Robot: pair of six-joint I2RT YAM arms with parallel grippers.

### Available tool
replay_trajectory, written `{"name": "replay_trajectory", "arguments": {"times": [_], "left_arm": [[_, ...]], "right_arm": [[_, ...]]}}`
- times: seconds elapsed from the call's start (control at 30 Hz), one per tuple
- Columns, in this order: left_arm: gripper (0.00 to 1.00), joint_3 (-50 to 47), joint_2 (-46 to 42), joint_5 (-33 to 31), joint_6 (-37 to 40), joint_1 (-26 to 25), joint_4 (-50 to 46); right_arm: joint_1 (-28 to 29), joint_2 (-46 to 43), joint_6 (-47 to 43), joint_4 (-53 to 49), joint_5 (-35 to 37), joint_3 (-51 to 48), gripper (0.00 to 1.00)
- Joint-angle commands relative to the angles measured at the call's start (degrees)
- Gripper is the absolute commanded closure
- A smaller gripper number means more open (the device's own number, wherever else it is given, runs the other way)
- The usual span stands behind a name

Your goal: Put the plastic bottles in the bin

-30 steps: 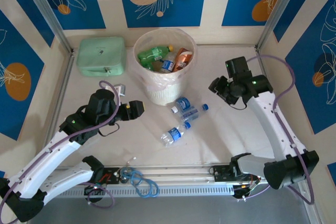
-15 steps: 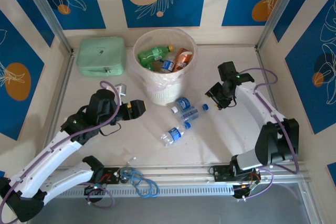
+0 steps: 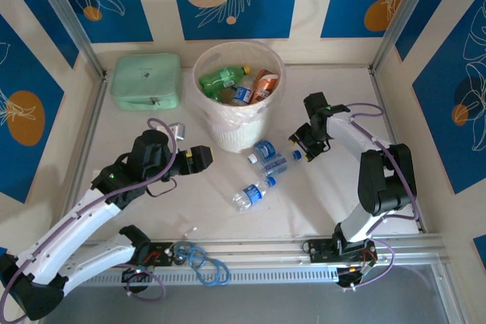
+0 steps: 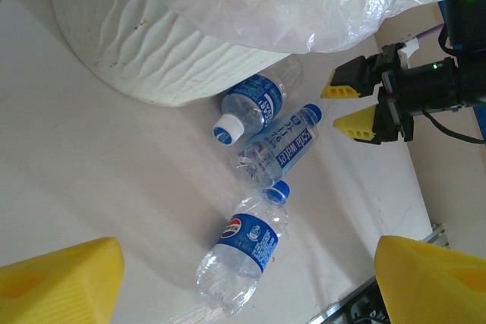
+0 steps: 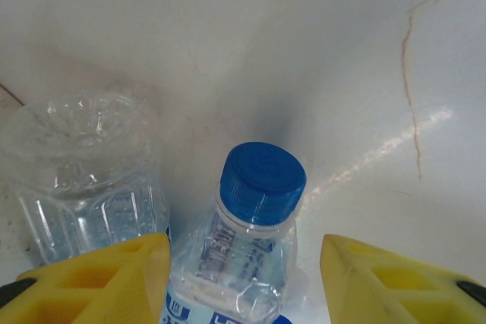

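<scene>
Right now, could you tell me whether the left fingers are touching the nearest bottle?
Apart. Left wrist view shows bare table separating the left fingers from that bottle.

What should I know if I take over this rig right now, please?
The left pincer is open and empty, over the table left of the loose bottles.
The right pincer is open, straddling the middle bottle's cap end, not closed.
Done: several bottles are in the bin, a green bottle among them.
Left: three lie on the table by the bin: the middle bottle, the far bottle nearest the bin, the near bottle toward the arms.
</scene>
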Motion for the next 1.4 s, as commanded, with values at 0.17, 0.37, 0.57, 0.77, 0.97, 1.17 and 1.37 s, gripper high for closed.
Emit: {"name": "replay_trajectory", "arguments": {"times": [0.17, 0.37, 0.57, 0.77, 0.97, 1.17, 1.37], "left_arm": [[0.14, -0.7, 0.1, 1.7, 0.1, 0.6, 2.0], [0.14, -0.8, 0.2, 2.4, 0.0, 0.6, 2.6], [0.14, -1.3, -0.5, 2.4, 0.1, 0.6, 2.2], [0.14, -1.2, -0.2, 2.7, -0.1, 0.6, 2.3], [0.14, -0.9, 0.0, 2.5, -0.2, 0.6, 2.6], [0.12, 0.0, 0.3, 2.7, 0.2, 0.6, 2.3], [0.08, 3.7, 1.4, 4.1, 1.0, 0.9, 2.2]], "right_arm": [[0.8, 2.2, 2.4, 0.0, -0.5, -1.0, 0.46], [0.8, 3.2, 2.7, 2.0, -0.6, -2.3, 0.46], [0.9, 5.2, 2.3, 3.8, -1.4, -3.0, 0.47], [0.7, 5.5, 2.1, 5.2, -1.3, -4.0, 0.54], [0.3, 4.8, 1.0, 4.2, -0.2, -3.5, 0.72], [0.3, -1.1, -0.9, 0.2, 2.9, -1.9, 0.77], [0.8, -12.9, -4.0, -1.3, 4.6, -3.2, 0.79]]}}
